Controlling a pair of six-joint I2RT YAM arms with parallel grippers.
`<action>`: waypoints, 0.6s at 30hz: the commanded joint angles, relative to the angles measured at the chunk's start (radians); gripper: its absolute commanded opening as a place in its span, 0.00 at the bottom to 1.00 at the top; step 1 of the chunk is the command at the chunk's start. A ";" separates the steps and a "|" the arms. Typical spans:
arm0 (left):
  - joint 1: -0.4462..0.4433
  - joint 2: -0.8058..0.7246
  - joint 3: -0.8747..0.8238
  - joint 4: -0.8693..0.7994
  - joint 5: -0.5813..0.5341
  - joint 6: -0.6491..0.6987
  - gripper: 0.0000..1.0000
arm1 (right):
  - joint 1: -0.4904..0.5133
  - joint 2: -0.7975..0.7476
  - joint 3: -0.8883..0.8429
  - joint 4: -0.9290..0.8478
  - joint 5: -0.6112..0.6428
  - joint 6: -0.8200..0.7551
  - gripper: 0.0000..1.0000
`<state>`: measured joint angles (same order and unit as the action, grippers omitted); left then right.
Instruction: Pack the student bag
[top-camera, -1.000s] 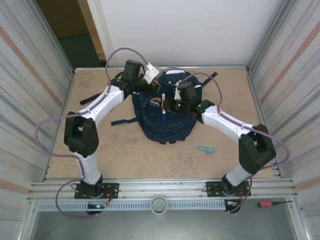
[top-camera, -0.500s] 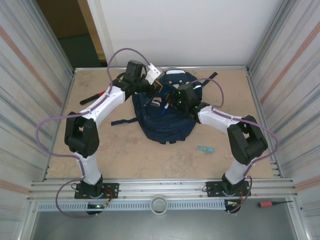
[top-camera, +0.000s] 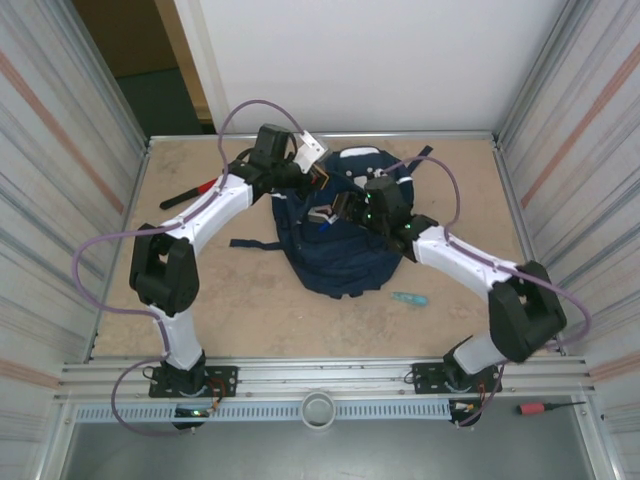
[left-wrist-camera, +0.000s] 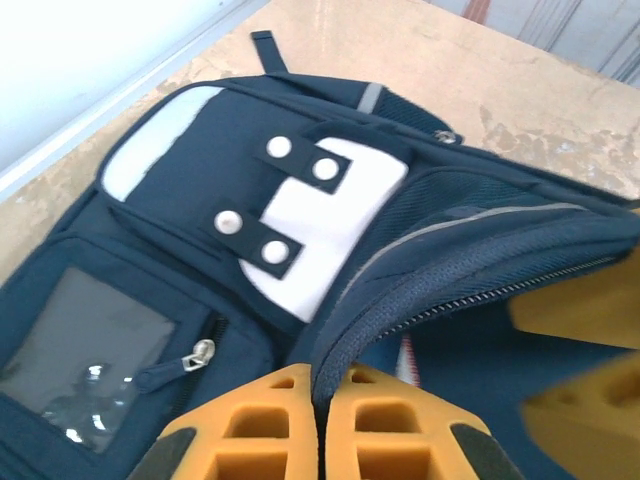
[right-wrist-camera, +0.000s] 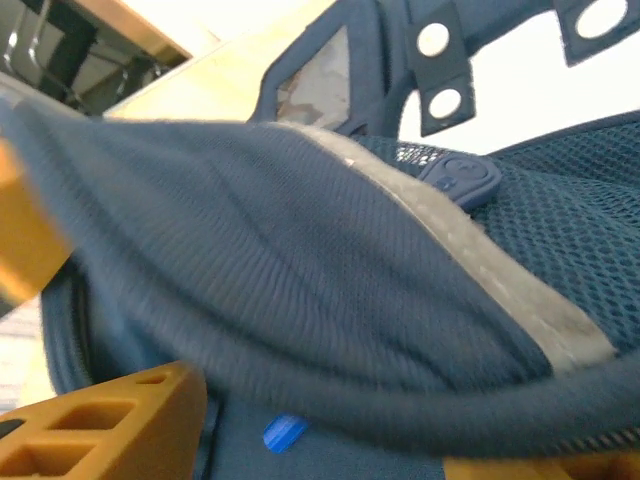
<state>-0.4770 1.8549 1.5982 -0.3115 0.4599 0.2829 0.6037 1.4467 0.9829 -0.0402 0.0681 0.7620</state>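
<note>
Navy fabric takes up the middle of my overhead view: the student bag (top-camera: 340, 255) lies on the plywood table (top-camera: 200, 290), just to the 12 o'clock side of the table's centre, with its main compartment gaping upward.

Starting at the left, the left arm reaches in from 9 o'clock, and the left gripper (top-camera: 318, 173) sits at the bag's 11 o'clock rim. On its wrist camera the jaws are pressed together on the zippered edge of the opening. The dark fabric runs straight down between the two orange fingers (left-wrist-camera: 265, 425), so it has the bag's rim pinched. Past that edge, toward 10 o'clock in that view, I see the front pocket's white patch (left-wrist-camera: 320, 215) with four snaps. A clear window pocket (left-wrist-camera: 90, 345) sits at 8 o'clock, with a zipper pull (left-wrist-camera: 202, 352) beside it.

Moving right, the right gripper (top-camera: 340, 206) hovers over the open mouth, coming in from 4 o'clock. Its wrist camera shows its orange fingers (right-wrist-camera: 100, 430) well apart, one at 7 o'clock and one at 5 o'clock. The bag's upper flap and its grey stripe (right-wrist-camera: 480, 265) lie across the gap. The jaws are spread and I see nothing pinched. A small blue piece (right-wrist-camera: 285, 432) shows below the flap.

Farthest right, a small teal object (top-camera: 409, 298) lies on the table at 4 o'clock from the bag, apart from it.
</note>
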 joint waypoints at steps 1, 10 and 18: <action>0.011 -0.042 0.006 0.055 -0.030 -0.004 0.00 | 0.012 -0.130 -0.090 -0.289 0.136 -0.088 0.67; 0.022 -0.021 0.021 0.051 -0.068 0.001 0.00 | -0.078 -0.351 -0.281 -0.309 -0.042 -0.185 0.88; 0.065 -0.013 0.082 0.027 -0.098 -0.015 0.00 | -0.110 -0.086 -0.090 -0.191 -0.292 -0.227 0.85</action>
<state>-0.5209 1.8557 1.6058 -0.3477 0.5228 0.2844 0.5152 1.2789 0.8444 -0.1310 -0.1478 0.5663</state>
